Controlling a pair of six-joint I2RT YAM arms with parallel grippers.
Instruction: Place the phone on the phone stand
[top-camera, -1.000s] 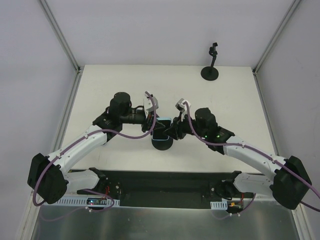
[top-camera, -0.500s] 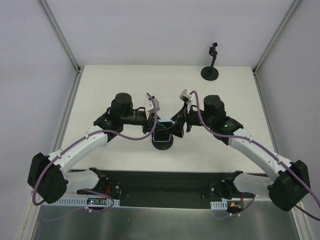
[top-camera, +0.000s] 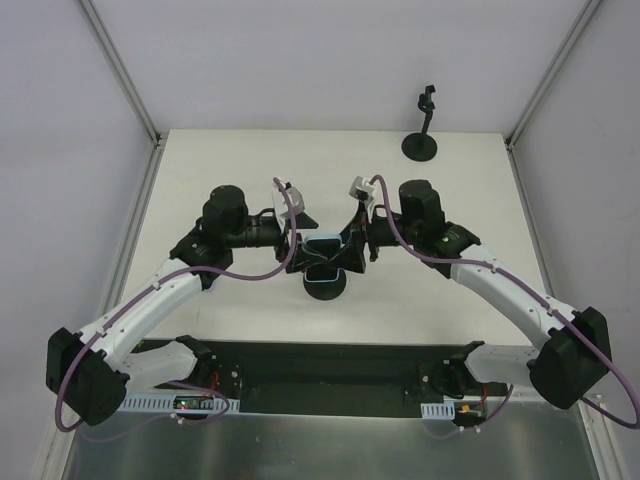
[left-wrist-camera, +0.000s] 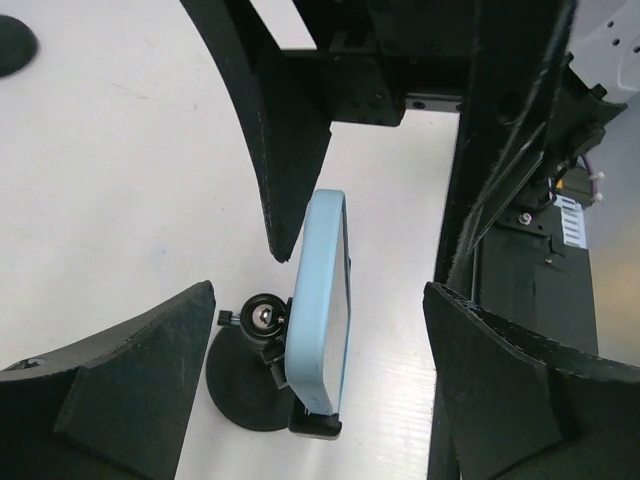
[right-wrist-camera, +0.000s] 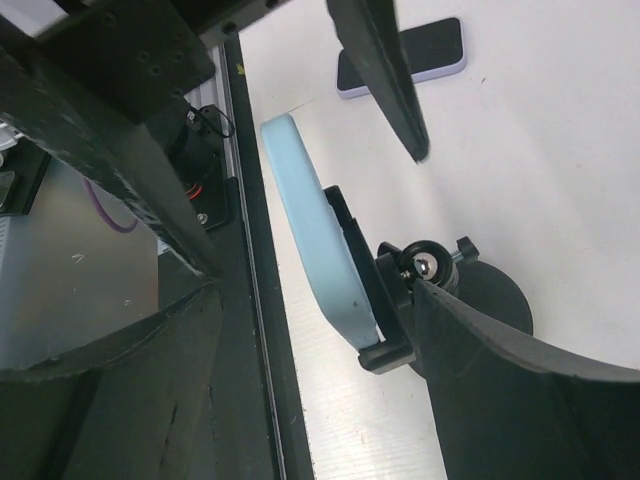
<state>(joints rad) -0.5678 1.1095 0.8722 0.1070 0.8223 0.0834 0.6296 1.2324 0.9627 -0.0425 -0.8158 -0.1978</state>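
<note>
The phone, in a light blue case, rests tilted on its edge in the cradle of the black phone stand near the table's middle front. In the left wrist view the phone leans on the cradle above the stand's round base. My left gripper is open, its fingers wide on either side of the phone and not touching it. My right gripper is open too, with the phone and stand between its fingers. The two grippers face each other across the phone.
A second black stand is at the table's far right edge. A dark phone with a lilac edge lies flat on the table to the left of the stand. The black mounting rail runs along the near edge.
My left gripper has opened, let go of the phone and drawn back to the left. My right gripper opened and shifted slightly. The phone stays on the stand.
</note>
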